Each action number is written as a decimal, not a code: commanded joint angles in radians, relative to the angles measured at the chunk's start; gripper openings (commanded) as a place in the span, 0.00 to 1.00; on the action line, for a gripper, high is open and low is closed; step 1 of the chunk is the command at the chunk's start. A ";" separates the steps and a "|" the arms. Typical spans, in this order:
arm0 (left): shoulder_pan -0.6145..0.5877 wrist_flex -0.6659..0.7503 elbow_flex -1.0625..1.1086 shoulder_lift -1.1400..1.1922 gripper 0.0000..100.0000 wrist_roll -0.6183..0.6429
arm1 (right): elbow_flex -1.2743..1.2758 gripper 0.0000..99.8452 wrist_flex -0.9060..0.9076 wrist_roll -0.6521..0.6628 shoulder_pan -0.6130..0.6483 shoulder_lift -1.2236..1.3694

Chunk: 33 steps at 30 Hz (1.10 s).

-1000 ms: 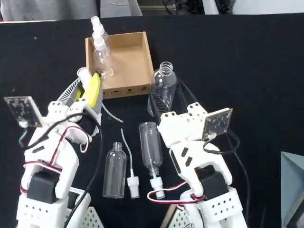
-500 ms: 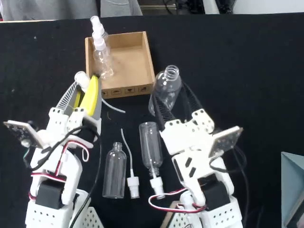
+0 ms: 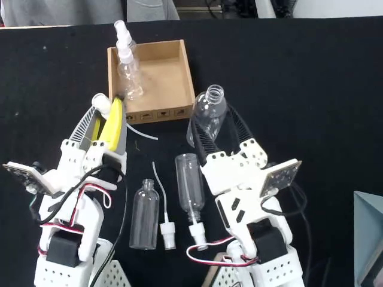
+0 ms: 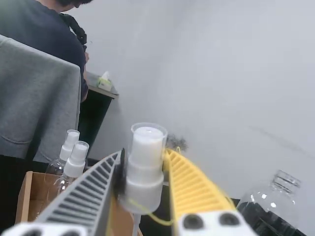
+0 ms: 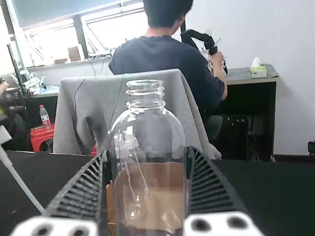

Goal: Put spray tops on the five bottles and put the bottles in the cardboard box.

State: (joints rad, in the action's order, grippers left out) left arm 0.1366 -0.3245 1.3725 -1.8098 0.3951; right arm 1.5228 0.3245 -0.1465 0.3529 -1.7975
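Observation:
My left gripper point(image 3: 105, 107) is shut on a white spray top point(image 3: 102, 102), just in front of the cardboard box point(image 3: 164, 69); the top's thin tube point(image 3: 142, 135) trails down to the right. In the left wrist view the spray top point(image 4: 144, 167) sits between the grey and yellow fingers point(image 4: 197, 189). My right gripper point(image 3: 213, 121) is shut on an open clear bottle point(image 3: 209, 110), held nearly upright beside the box's front right corner. The right wrist view has this bottle point(image 5: 147, 157) between the ribbed fingers point(image 5: 81, 194). Two capped bottles point(image 3: 127, 63) stand in the box's left side.
Between the arms on the black table lie an open bottle point(image 3: 145, 213), a loose spray top with its tube point(image 3: 167, 230), and another bottle point(image 3: 189, 184) with a spray top point(image 3: 198, 235) in its neck. A grey-blue object point(image 3: 368, 236) stands at the right edge.
The left arm has drawn back a little, bringing the spray top slightly higher and nearer. The right arm has hardly moved its bottle.

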 commanded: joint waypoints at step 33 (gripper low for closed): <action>-0.344 0.023 -0.030 -0.014 0.03 0.443 | 0.156 0.05 -0.216 0.189 0.109 -0.045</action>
State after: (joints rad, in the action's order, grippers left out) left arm -0.1596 -0.3245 1.3725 -1.8098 0.7925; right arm 1.6840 0.1281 0.0238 0.4404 -1.7975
